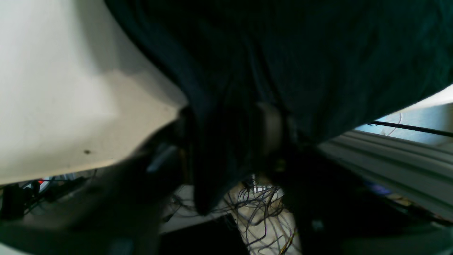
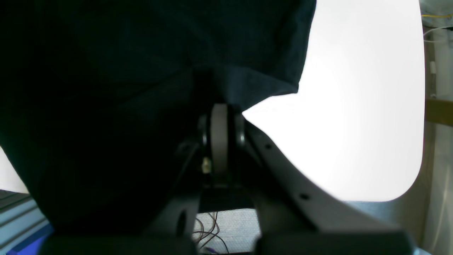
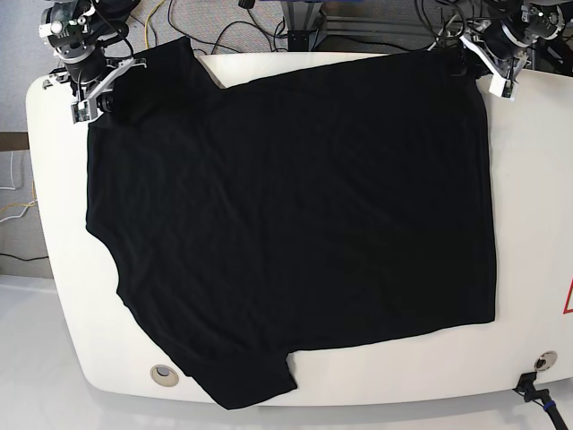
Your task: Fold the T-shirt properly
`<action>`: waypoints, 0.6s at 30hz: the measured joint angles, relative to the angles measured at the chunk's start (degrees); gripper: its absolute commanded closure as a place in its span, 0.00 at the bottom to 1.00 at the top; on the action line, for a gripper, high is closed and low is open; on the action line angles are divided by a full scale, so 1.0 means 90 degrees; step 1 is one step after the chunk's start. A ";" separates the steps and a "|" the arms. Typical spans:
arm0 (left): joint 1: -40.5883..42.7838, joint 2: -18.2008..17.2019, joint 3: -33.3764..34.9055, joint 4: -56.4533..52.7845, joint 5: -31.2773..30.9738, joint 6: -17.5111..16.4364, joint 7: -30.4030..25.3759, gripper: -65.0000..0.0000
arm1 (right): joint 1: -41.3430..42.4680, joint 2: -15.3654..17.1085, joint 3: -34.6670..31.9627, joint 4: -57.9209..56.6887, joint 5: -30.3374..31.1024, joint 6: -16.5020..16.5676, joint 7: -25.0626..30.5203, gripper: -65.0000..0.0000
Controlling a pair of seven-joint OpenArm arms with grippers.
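T-shirt: large plain black cloth T-shirt (image 3: 295,233) spread flat on the white rounded bench (image 3: 537,269), long axis across it, sleeves toward base view's left | right end effector (image 2: 219,106): jaws together, clamped on T-shirt's far-left corner | left end effector (image 1: 230,120): at T-shirt's far-right corner, fabric between jaws, grip unclear
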 measured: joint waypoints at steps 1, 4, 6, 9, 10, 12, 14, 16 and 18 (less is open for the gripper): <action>0.0000 -0.0002 0.0000 0.0000 0.0007 0.0000 0.0017 0.85 | 0.0002 0.0000 0.0000 0.0000 0.0002 0.0000 0.0000 0.97; 0.0000 0.0000 0.0005 -0.0012 0.0007 0.0002 0.0034 1.00 | 0.0002 0.0000 0.0000 0.0000 0.0002 0.0000 0.0002 0.97; 0.0000 0.0022 0.0005 -0.0015 0.0022 0.0002 0.0039 1.00 | 0.0002 0.0000 0.0000 0.0000 0.0000 -0.0002 0.0002 0.97; 0.0002 0.0015 0.0012 -0.0017 0.0024 0.0000 0.0058 1.00 | 0.0002 0.0000 0.0000 0.0000 0.0000 0.0000 0.0002 0.97; 0.0002 0.0017 0.0012 -0.0017 0.0024 0.0000 0.0058 1.00 | 0.0002 0.0000 0.0000 0.0000 0.0002 0.0000 0.0002 0.97; 0.0002 0.0015 0.0015 -0.0012 0.0024 0.0000 0.0061 1.00 | 0.0002 0.0000 0.0000 0.0000 0.0024 -0.0002 0.0000 0.98; 0.0002 0.0010 0.0019 -0.0010 0.0024 0.0000 0.0061 1.00 | 0.0002 -0.0002 0.0000 0.0000 0.0024 -0.0002 0.0002 0.98; 0.0002 -0.0005 0.0017 -0.0010 0.0022 0.0000 0.0061 1.00 | 0.0017 -0.0102 0.0010 0.0000 0.0024 -0.0005 0.0005 0.98; 0.0005 -0.0007 0.0017 0.0002 0.0022 0.0000 0.0100 1.00 | 0.0015 -0.0219 0.0010 0.0002 0.0024 -0.0002 0.0000 1.00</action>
